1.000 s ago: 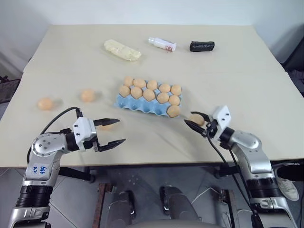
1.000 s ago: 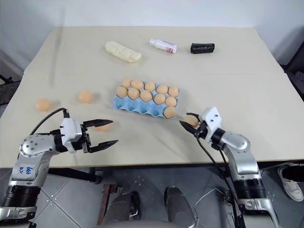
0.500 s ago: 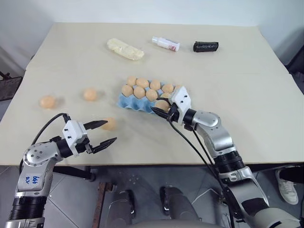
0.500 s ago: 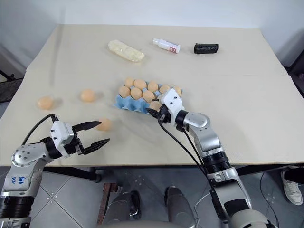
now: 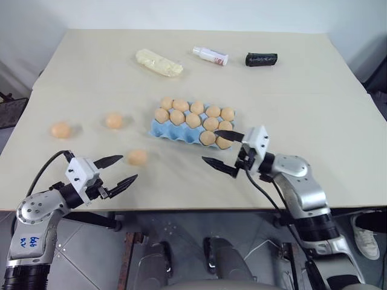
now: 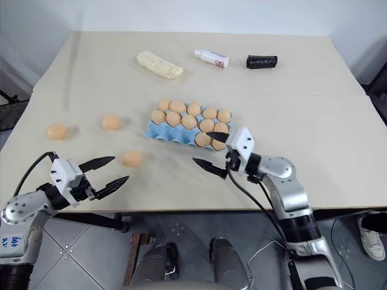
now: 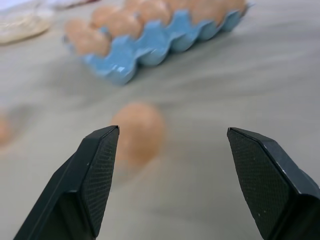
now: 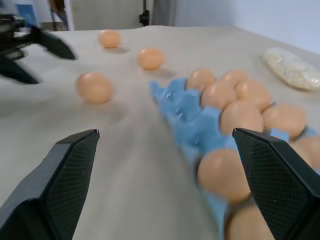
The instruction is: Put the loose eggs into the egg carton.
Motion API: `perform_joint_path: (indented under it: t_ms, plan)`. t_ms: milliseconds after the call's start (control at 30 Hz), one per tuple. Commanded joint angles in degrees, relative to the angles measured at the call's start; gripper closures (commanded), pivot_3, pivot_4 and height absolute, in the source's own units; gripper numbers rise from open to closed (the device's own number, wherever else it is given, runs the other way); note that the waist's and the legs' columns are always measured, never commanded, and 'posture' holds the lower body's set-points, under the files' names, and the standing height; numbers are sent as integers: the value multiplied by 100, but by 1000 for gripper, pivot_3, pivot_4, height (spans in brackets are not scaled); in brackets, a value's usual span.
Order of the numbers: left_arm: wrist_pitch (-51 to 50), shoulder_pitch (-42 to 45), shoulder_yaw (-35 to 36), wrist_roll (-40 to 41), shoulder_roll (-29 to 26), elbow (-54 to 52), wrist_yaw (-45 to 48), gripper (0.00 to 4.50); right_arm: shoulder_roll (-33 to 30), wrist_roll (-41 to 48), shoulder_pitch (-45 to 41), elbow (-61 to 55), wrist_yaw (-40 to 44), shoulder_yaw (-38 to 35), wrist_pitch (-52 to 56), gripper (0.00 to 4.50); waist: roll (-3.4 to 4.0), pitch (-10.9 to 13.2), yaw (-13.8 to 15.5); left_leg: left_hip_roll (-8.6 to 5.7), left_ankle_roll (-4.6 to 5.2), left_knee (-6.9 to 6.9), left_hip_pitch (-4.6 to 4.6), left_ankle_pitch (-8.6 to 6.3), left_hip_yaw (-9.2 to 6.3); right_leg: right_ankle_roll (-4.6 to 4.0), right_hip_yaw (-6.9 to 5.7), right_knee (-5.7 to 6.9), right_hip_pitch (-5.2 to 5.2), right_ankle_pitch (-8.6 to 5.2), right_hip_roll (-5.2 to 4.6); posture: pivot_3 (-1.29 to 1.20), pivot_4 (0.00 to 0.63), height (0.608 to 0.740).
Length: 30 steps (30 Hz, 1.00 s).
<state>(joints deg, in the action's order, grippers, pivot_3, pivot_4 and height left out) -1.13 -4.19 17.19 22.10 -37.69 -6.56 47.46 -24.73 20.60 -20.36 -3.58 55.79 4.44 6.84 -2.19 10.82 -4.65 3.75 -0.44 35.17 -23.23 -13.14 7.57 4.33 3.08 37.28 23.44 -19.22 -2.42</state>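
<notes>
From the head camera, a matte beige table (image 5: 302,90) carries the egg carton (image 5: 175,132), a light blue moulded tray, its scalloped cups mostly filled with smooth tan-orange ovals. Three loose eggs (image 5: 137,157) sit left of it, apart from one another. At the far edge lie a lumpy pale yellow bundle (image 5: 158,63), a small white bottle (image 5: 210,56) and a black pouch (image 5: 261,59). The right gripper (image 5: 222,150) hangs spread wide and empty by the carton's near right corner. In the left wrist view, the left gripper (image 7: 172,150) gapes empty, cross-hatched pads framing one egg. The right wrist view looks along the carton's wavy blue wall.
</notes>
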Motion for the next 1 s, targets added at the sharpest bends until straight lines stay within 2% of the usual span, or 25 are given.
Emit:
perform_joint_path:
  t_ms: [33, 133, 467, 733, 833, 1000]
  plan:
    - [-185, -349, 532, 179, 149, 58, -363, 664, -482, 326, 374, -435, 479, -351, -129, 5, 0, 0, -26, 0, -1, 0, 2, -1, 2, 0, 2, 1, 0, 0, 0, 0, 150, 740]
    - [-266, -425, 593, 127, 268, -1, -576, 28, -740, 386, 559, -332, 615, -523, -201, 0, -1, 1, -21, 2, -2, -1, 6, 1, 2, -1, 4, 3, 1, 0, 3, 0, 150, 740]
    - [-698, 492, -58, -26, 467, 28, -837, 28, -794, 146, 616, -168, 661, -470, -537, 0, -1, 0, 8, -4, -5, 0, 6, 12, -4, -7, 0, 1, -5, 10, -3, 0, 150, 740]
    - [-763, 1444, -821, -608, 613, 1008, -951, 28, -638, 20, 587, -253, 457, -333, -571, 0, -1, 0, -13, -2, 10, 1, 7, 23, 0, -4, 4, 6, -1, 12, 7, 0, 150, 740]
    - [-645, 1635, -945, -734, 642, 1277, -914, 631, -630, 9, 602, -293, 399, -321, -570, 0, -1, 0, -5, -1, 9, 2, 6, 24, -1, -3, 3, 8, 0, 12, 9, 0, 150, 740]
    - [-536, 1778, -955, -690, 721, 1369, -814, 2257, -644, 3, 657, -365, 304, -331, -555, 0, -1, 0, 19, -2, 9, 3, 6, 24, 0, -2, 3, 8, 0, 13, 7, 0, 150, 740]
